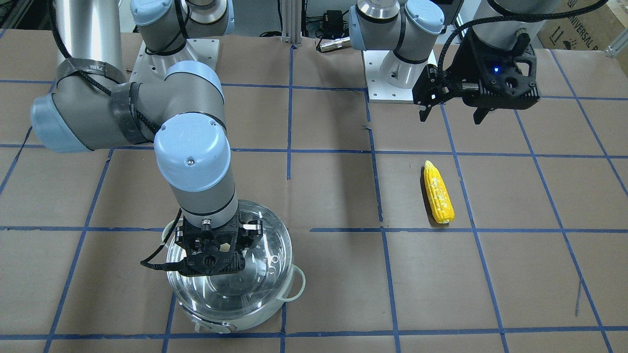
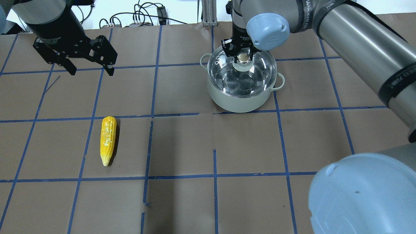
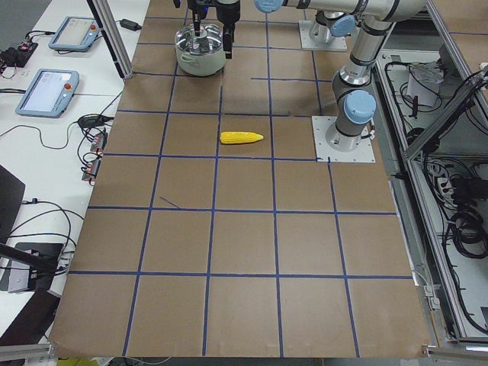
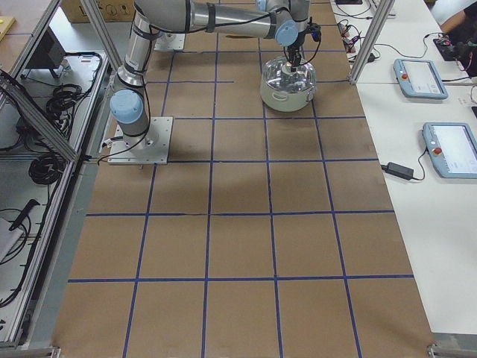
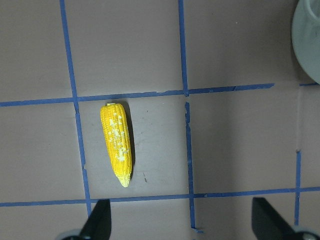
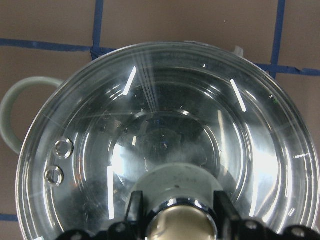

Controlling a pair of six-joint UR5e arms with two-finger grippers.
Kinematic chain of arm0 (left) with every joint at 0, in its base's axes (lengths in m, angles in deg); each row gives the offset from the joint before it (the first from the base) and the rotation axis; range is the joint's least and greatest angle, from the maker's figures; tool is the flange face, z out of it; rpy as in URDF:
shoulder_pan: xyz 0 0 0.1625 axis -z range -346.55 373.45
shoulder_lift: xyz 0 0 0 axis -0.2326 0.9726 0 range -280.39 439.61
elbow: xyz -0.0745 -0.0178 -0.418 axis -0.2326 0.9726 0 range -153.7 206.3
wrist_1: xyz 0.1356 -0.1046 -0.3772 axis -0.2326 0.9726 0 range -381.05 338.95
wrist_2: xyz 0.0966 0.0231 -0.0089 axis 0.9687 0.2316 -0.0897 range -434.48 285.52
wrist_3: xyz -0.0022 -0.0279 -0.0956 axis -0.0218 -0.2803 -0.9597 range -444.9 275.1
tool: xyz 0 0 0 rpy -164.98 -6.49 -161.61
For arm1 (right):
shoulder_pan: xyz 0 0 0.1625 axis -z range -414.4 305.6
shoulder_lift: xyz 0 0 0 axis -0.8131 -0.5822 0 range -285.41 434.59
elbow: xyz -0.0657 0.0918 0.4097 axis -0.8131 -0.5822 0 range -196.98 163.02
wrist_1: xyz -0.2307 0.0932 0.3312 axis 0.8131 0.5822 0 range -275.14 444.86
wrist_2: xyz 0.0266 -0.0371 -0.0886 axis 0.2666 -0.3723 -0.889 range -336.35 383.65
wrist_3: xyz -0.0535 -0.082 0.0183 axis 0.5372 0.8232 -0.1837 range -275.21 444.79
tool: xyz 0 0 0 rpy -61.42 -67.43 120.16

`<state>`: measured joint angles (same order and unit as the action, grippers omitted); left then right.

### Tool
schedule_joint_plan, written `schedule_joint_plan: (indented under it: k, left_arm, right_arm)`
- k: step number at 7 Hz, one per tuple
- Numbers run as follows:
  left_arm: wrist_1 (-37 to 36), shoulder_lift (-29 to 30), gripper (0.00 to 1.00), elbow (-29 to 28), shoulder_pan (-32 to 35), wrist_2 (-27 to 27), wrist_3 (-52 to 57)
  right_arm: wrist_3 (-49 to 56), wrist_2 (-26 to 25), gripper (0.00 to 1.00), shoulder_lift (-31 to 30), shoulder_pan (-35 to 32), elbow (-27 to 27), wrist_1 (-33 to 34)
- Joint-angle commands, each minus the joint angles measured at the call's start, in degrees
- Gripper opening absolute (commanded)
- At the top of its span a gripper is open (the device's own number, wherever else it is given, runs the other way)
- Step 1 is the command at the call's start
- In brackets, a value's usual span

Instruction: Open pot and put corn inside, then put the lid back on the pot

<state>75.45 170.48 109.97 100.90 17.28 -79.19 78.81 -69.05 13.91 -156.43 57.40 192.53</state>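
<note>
Left hand spread, right hand clamped

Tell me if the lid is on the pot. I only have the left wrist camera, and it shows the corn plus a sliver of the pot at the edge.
Observer: Yes. In the overhead view the lid sits on the pot, covering its mouth.
Operator: And where's the right gripper?
Observer: The right gripper is down at the centre of the lid, straddling the knob. The right wrist view shows it close against both sides of the knob, but I can't tell whether it's clamped.
</note>
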Motion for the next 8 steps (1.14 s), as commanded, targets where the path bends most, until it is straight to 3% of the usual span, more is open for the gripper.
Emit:
schedule_joint_plan:
  k: [1,3,4,6,8]
  left_arm:
    - [0.0,0.0,1.00,0.0,0.0,0.0,0.0]
    - [0.0,-0.1,1.00,0.0,0.0,0.0,0.0]
    - [0.0,-0.2,1.00,0.0,0.0,0.2,0.0]
    - [0.2,0.4,1.00,0.4,-0.1,-0.1,0.5]
    - [-4.9,2.7,1.00,7.9,-4.1,-0.2,5.7]
  right_arm:
    - [0.0,0.0,0.15,-0.1,0.0,0.0,0.0]
    - [0.0,0.5,0.14,-1.4,0.3,-1.9,-1.9]
    - [0.0,0.7,0.14,-2.7,0.6,-5.1,-6.9]
    - [2.5,0.9,0.14,-3.7,2.9,-15.8,-19.5]
    - [12.4,3.3,0.14,-3.7,10.9,-25.2,-31.1]
